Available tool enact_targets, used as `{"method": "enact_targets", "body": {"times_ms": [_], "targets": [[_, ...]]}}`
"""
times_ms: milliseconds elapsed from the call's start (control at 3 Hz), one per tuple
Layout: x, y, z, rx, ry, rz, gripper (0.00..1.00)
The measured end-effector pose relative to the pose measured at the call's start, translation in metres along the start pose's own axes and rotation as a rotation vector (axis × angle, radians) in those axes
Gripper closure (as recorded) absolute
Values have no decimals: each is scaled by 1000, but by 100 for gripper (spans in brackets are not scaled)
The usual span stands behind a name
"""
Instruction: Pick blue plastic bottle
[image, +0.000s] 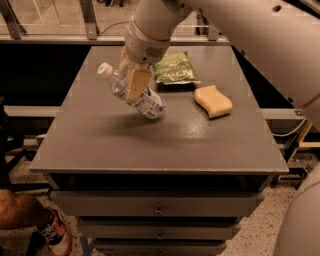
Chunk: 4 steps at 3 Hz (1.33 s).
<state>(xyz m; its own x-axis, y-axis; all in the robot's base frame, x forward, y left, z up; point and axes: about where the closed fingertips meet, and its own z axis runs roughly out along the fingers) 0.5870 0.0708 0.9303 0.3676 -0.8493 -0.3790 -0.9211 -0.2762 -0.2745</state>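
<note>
The blue plastic bottle (148, 103) is clear with a white cap at its upper left and a printed label. It is tilted, cap up-left, and held above the grey table (160, 145). My gripper (134, 80) reaches down from the top of the view and is shut on the bottle's middle, with a tan finger pad (136, 83) across it. The bottle's shadow lies on the table below it.
A green bag (175, 68) lies at the back middle of the table. A yellow sponge (213, 101) lies to its right. The table has drawers below. A person's shoe and leg (45, 227) are at the lower left on the floor.
</note>
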Motion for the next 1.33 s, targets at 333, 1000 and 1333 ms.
{"method": "enact_targets", "body": {"times_ms": [333,1000,1333], "targets": [[-7,3,12,-19,41,-26,100],[-19,12,43,-62,-42,7,100],[-27,17,55,-97,-71,3,100]]}}
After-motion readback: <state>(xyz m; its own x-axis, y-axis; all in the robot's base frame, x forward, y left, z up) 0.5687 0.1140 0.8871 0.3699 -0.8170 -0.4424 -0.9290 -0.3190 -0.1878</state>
